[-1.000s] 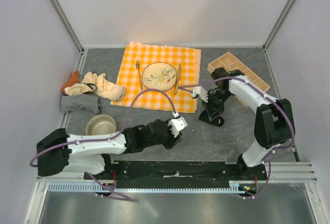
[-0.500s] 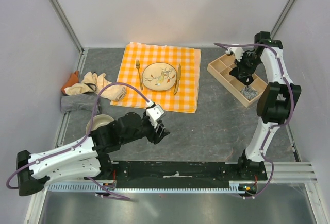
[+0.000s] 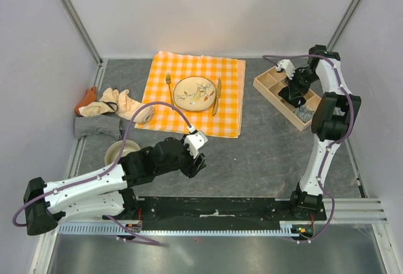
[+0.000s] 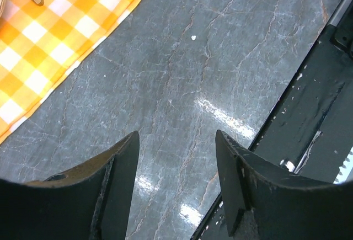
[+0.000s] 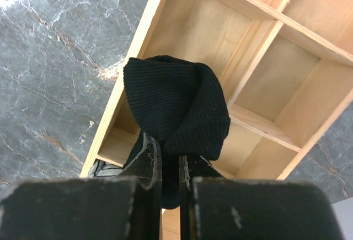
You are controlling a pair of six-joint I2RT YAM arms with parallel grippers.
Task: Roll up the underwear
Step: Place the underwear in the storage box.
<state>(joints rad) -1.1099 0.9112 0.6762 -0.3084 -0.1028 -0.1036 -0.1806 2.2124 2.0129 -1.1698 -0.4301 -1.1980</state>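
Grey marbled table [image 4: 182,58] lies beneath. Black underwear [image 5: 176,107], its lower end hidden in the jaws, is clenched by the right gripper [image 5: 170,152] over the wooden tray [image 5: 193,30]. Possibly striped cloth [image 3: 305,115] sits in the tray's end compartment. Left gripper [image 4: 176,135], well apart from the tray, gapes empty.

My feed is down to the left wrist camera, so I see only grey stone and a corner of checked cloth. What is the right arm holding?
Observer: Its jaws are shut on a black ribbed cloth roll, above the wooden divided tray.
Operator: Anything in that tray already?
Observer: A grey-and-white striped roll lies in its nearest compartment.
Operator: What remains to roll?
Observer: Cream garments, an orange one and a folded striped one lie heaped at the left edge of the grey stone table.
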